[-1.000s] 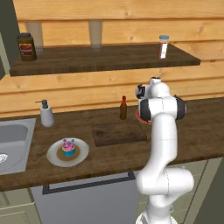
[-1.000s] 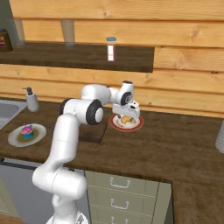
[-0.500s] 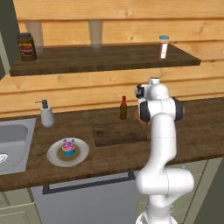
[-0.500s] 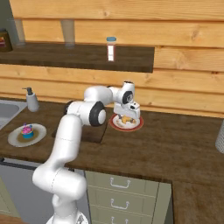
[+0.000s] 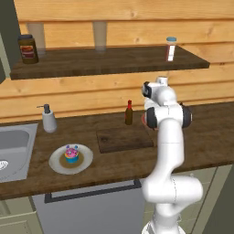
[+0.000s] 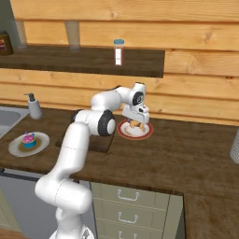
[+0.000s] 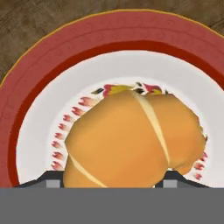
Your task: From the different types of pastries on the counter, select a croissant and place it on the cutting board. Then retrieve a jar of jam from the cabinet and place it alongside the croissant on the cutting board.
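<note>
Croissant pick-up in hand: the gripper (image 6: 136,122) holds the croissant (image 7: 131,142) just above its red-rimmed plate (image 6: 145,133); next, carry to the cutting board (image 5: 123,139).

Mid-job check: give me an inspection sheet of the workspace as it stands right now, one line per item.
Surface: dark wood counter, sink at its left end.
Job's things: croissant held just above a red-rimmed plate; cutting board bare; cupcake on a grey plate; jam jar and cabinet not identified.
Clutter: soap dispenser, red-capped bottle; on the shelf, dark jar and white shaker.
Grippers: gripper holding the croissant, fingers on either side.
Cables: nothing seen.
Surroundings: wood-plank wall, drawers below.
</note>
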You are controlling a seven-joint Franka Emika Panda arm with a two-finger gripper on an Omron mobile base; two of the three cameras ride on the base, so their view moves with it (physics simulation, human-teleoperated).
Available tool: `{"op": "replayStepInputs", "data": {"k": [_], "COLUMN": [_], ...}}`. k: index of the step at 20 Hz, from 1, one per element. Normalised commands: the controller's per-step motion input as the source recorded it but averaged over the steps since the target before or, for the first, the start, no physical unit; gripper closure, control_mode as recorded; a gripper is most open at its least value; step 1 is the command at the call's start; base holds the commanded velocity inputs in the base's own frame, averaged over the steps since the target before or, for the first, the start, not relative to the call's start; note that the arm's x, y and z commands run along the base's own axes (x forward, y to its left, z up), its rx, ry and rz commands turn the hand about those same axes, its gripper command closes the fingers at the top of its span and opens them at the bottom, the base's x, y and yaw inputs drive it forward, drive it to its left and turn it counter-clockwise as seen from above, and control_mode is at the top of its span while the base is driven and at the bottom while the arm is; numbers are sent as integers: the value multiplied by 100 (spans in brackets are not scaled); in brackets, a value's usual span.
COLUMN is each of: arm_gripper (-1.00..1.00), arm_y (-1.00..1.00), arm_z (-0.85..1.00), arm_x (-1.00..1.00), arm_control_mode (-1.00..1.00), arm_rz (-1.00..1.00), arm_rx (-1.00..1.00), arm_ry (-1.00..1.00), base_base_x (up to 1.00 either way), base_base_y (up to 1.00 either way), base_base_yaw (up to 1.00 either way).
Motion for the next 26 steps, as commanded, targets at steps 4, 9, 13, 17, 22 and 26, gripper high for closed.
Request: {"op": "replayStepInputs", "data": {"k": [4,9,13,17,22,26], "arm_gripper": [100,100,100,100,100,100], "arm_y": [0,17,52,67,70,94], "arm_z": [39,0,13,8,30,4], "arm_x": [-66,-100,-97,-93,-80,-35], "arm_control_mode": [-100,-100,-100,-100,-100,-100], "arm_rz": [-10,-2,0,0,1,3], "arm_rx": [13,7,0,0,-1,-7], "arm_ry": [0,0,0,-3,-11,-6], "base_base_x": [0,0,0,0,0,0], "base_base_y": [0,0,0,0,0,0], "base_base_yaw": [0,0,0,0,0,0]}}
